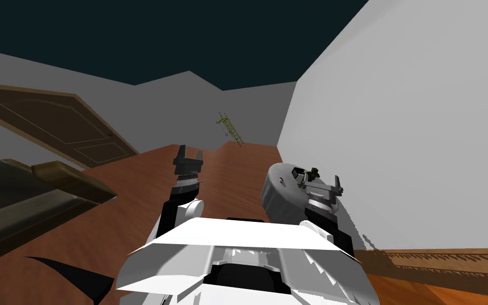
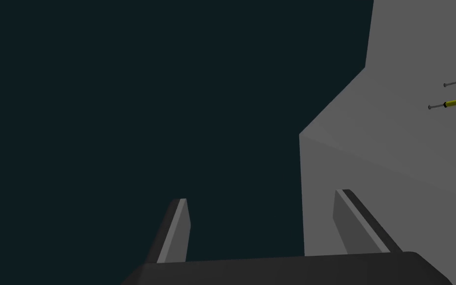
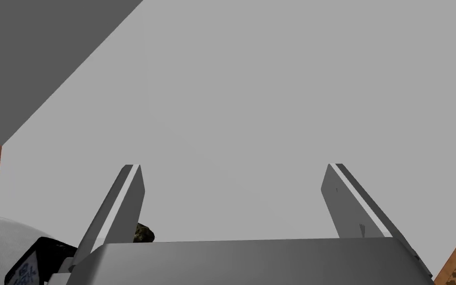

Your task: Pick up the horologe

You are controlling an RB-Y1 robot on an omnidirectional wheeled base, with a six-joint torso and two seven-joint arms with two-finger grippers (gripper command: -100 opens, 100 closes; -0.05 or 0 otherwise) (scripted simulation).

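Note:
A small dark olive object (image 1: 312, 172), which may be the horologe, rests on a round grey top (image 1: 280, 190) close to the right wall. In the right wrist view the same small olive object (image 3: 144, 233) peeks out beside one finger, low by the gripper body. My right gripper (image 1: 319, 182) hangs over that round top, open (image 3: 232, 198), with only the plain grey wall between its fingers. My left gripper (image 1: 188, 159) is raised over the wood floor in front of me, open (image 2: 261, 217) and holding nothing.
A grey wall (image 1: 407, 132) runs close along my right. A brown door (image 1: 63, 127) and a dark low piece of furniture (image 1: 26, 196) lie to the left. A yellow ladder-like frame (image 1: 231, 128) stands at the far end of the wood floor (image 1: 132, 212). A wooden edge (image 1: 449, 267) shows at lower right.

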